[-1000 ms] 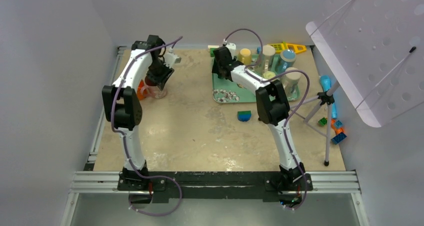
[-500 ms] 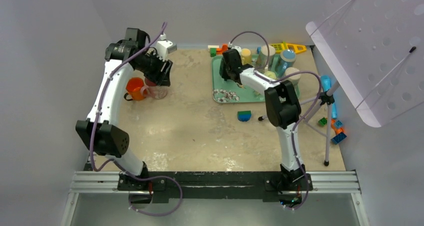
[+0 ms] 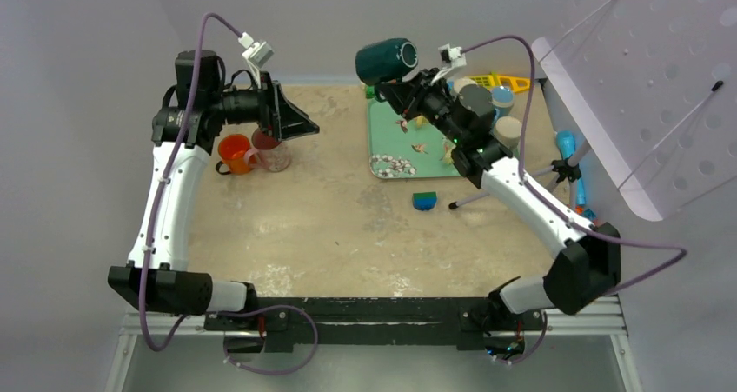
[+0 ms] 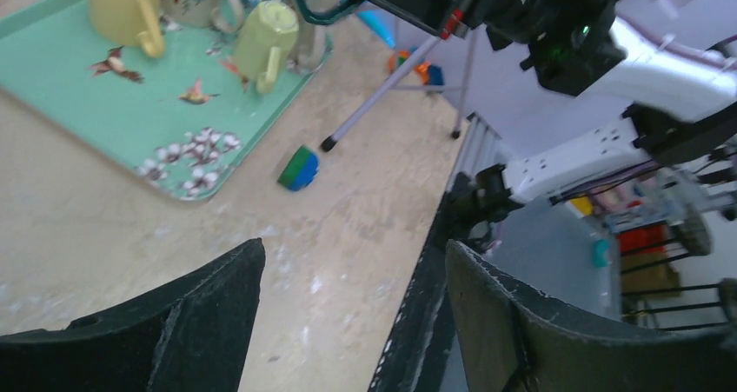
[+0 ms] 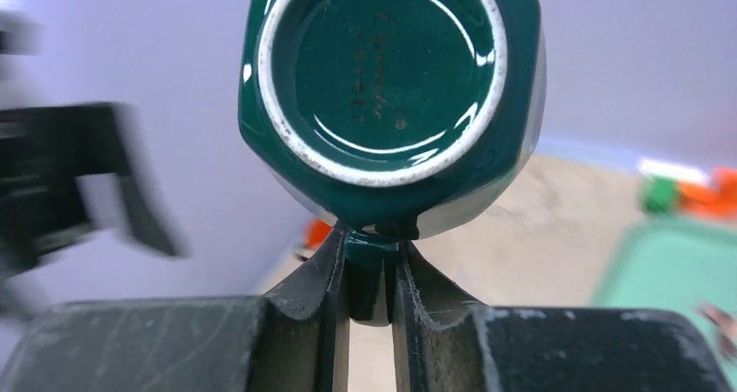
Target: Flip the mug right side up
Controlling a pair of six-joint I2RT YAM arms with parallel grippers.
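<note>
High above the bench [image 3: 348,227], our right end effector [image 5: 372,246] pinches the handle of the green mug [image 5: 391,88]. We see our left end effector [image 4: 354,251] spread wide near the orange cup [image 3: 235,153].

An orange mug [image 3: 233,153] stood beside a pink mug, upper left. A green tray [image 3: 387,144] lay upper centre, a blue-green block [image 3: 424,201] below it.

Two short lines of stamped lettering sit on the underside of the mug [image 5: 395,79] (too faint to read).
</note>
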